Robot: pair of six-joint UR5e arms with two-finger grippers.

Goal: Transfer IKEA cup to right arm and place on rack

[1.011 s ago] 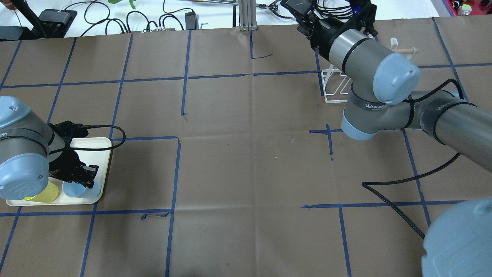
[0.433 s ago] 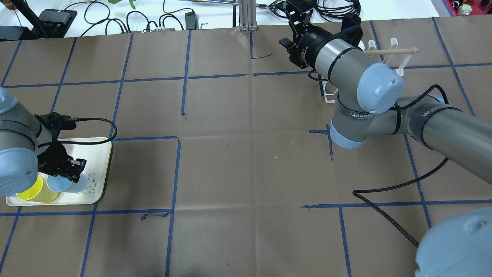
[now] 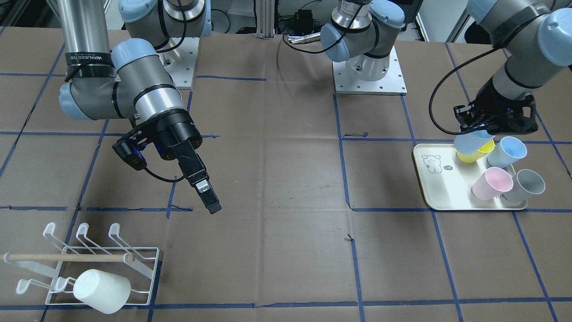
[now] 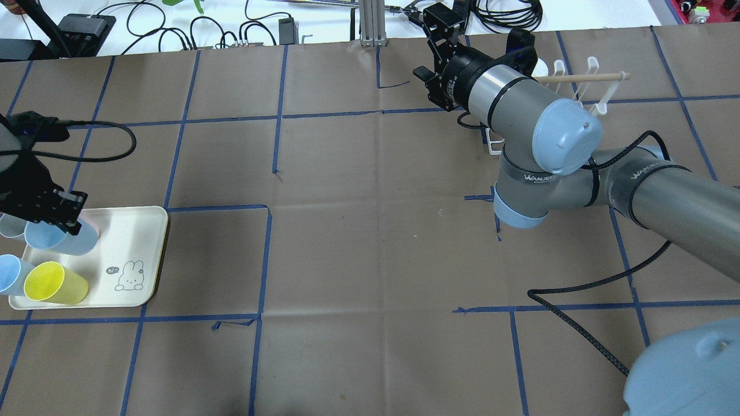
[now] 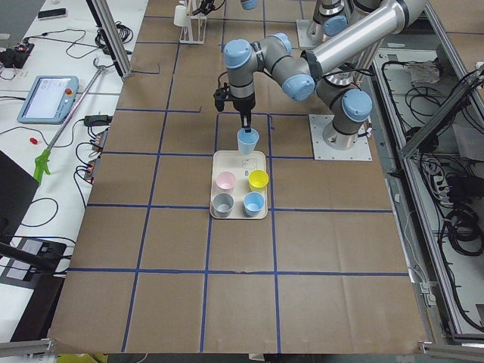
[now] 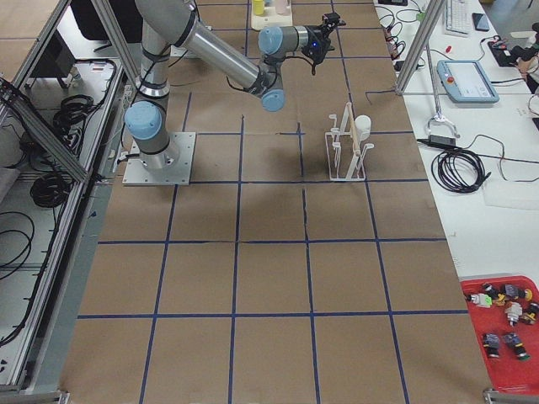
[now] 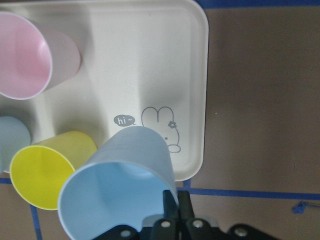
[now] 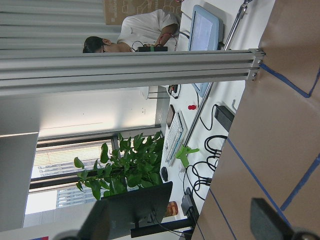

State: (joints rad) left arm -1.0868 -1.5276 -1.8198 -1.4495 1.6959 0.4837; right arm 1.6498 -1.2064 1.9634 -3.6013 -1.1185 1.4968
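My left gripper (image 4: 70, 221) is shut on the rim of a light blue cup (image 4: 51, 238) and holds it tilted above the cream tray (image 4: 139, 242). The wrist view shows the cup (image 7: 117, 187) with its rim pinched between my fingers (image 7: 171, 207). My right gripper (image 4: 426, 49) is open and empty, held in the air over the far middle of the table, left of the rack. The white wire rack (image 3: 96, 261) with a wooden dowel (image 3: 67, 257) holds a white cup (image 3: 102, 290). In the overhead view my right arm hides most of the rack (image 4: 595, 92).
On the tray stand a yellow cup (image 3: 476, 154), another blue cup (image 3: 507, 152), a pink cup (image 3: 491, 183) and a grey cup (image 3: 527, 184). A black cable (image 4: 578, 300) trails over the table on the right. Brown paper with blue tape lines covers the table.
My left gripper has lifted the light blue cup off the tray and moved up and back. My right arm has moved slightly left and turned its wrist, uncovering more of the dowel.
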